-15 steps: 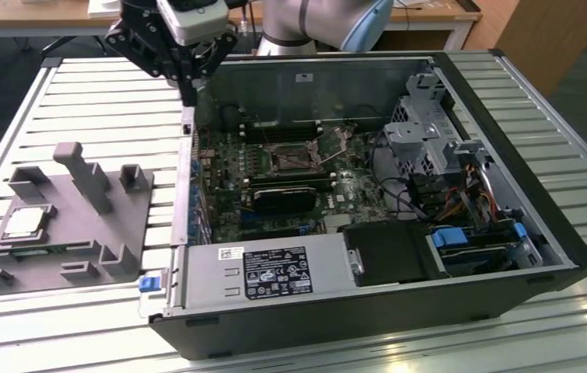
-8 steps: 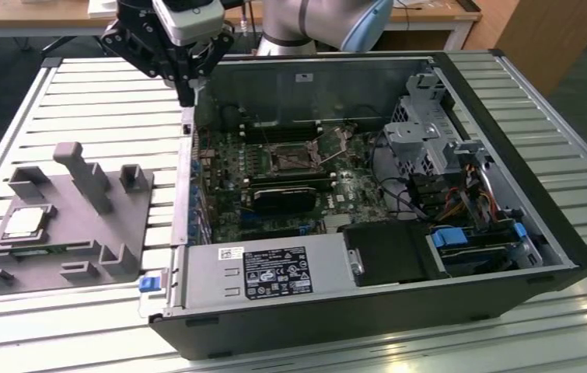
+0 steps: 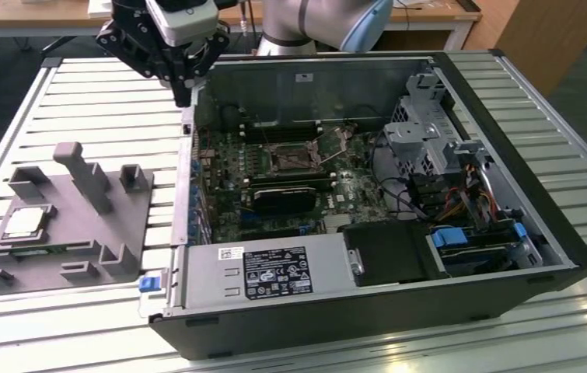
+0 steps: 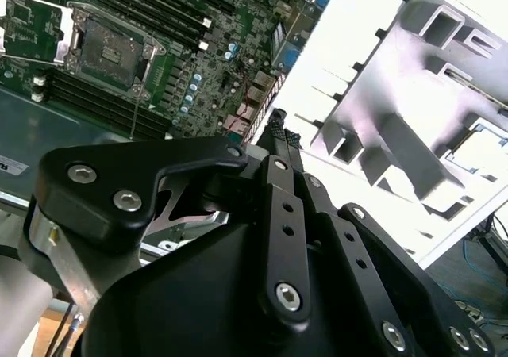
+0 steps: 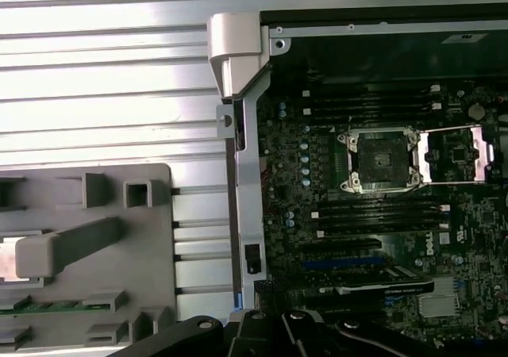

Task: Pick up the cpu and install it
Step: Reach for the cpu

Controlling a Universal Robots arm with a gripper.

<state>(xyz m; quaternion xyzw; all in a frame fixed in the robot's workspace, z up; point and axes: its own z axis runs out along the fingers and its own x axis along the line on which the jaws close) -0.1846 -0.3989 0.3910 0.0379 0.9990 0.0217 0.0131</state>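
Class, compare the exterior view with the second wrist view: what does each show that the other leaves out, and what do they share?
Exterior view: the power supply, the drive cage with its cables, and the cpu lying flat in the grey fixture; whether a bright recess in the second wrist view is the cpu, I cannot tell. Second wrist view: screw heads on the gripper's black linkage, close up. Both: the grey fixture, the motherboard's open socket, and the gripper, apart from the cpu.

Claw (image 4: 279, 135), seemingly pinched together, points between motherboard (image 4: 198, 55) and grey fixture (image 4: 397, 143)
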